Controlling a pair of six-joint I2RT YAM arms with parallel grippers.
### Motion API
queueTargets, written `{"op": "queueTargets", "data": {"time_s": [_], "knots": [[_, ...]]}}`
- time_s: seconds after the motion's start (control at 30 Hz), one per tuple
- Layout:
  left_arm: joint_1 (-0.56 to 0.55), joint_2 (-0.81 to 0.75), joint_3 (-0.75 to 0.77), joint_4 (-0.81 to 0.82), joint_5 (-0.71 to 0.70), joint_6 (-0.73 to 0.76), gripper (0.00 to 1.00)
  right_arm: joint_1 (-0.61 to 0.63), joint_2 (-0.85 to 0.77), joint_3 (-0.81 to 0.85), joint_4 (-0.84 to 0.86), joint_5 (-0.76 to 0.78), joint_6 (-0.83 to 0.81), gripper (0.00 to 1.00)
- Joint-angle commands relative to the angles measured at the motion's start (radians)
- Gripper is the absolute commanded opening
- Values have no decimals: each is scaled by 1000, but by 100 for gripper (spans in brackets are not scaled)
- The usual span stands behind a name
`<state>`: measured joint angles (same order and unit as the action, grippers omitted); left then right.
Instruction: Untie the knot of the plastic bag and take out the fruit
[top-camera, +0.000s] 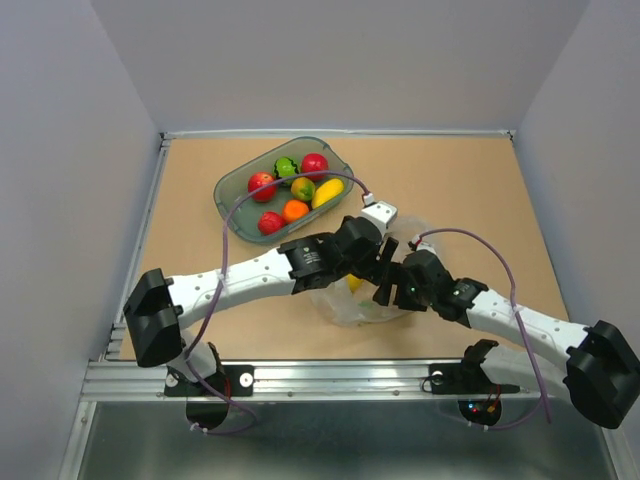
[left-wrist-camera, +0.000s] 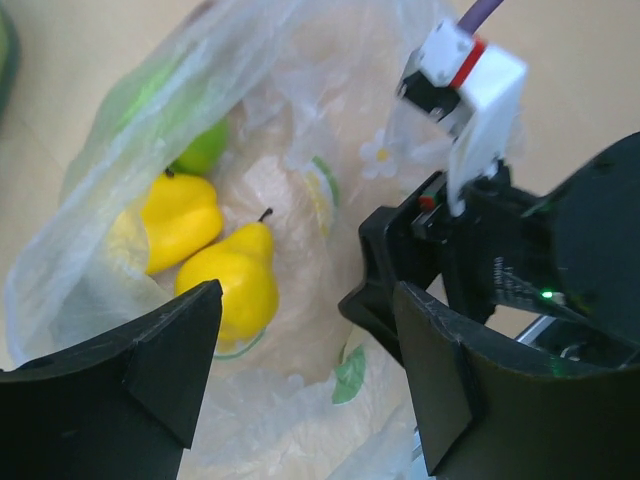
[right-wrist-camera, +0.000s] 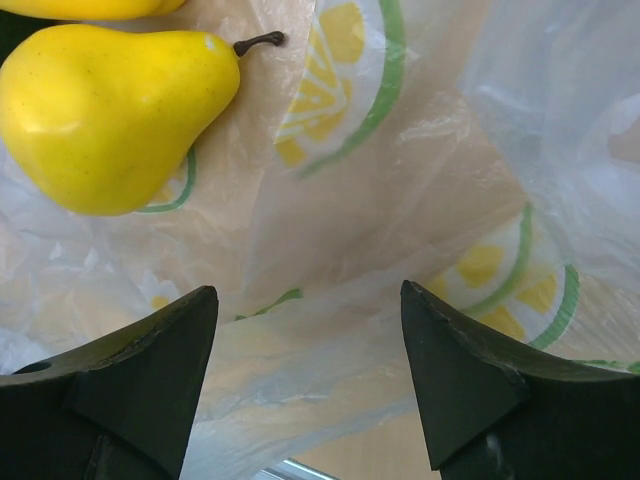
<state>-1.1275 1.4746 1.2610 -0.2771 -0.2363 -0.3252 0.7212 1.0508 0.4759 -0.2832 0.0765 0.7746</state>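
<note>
The plastic bag (top-camera: 345, 306) lies at the table's front centre, under both grippers. In the left wrist view the bag (left-wrist-camera: 300, 190) gapes open and holds a yellow pear (left-wrist-camera: 235, 280), a yellow pepper (left-wrist-camera: 178, 218) and a green apple (left-wrist-camera: 205, 150). My left gripper (left-wrist-camera: 310, 345) is open just above the bag's near plastic, empty; it also shows in the top view (top-camera: 383, 262). My right gripper (right-wrist-camera: 305, 330) is open over a fold of the bag (right-wrist-camera: 420, 160), with the pear (right-wrist-camera: 110, 110) just beyond its left finger. It sits close beside the left one (top-camera: 396, 288).
A grey-green tray (top-camera: 232, 185) at the back left holds red apples, an orange, a strawberry, a mango and a green piece. The right gripper's body (left-wrist-camera: 500, 250) crowds the right side of the left wrist view. Grey walls enclose the table.
</note>
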Motion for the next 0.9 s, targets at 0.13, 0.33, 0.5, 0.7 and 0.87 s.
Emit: {"op": "queueTargets", "data": {"time_s": [0.13,0.33,0.5,0.7,0.87], "knots": [[-25,118,57,-37,-121,49,76,6,-5,-20,10,49,28,79],[-15,206,38,-51,-179,64,74,6,-23,-40,12,54,35,79],[3,263,-12,-24,-175,68,75,6,-40,-63,10,46,43,79],[14,296,-64,16,-123,74,86,6,-60,-83,10,45,49,80],[18,334,-106,56,-83,48,86,6,-58,-88,12,43,55,80]]}}
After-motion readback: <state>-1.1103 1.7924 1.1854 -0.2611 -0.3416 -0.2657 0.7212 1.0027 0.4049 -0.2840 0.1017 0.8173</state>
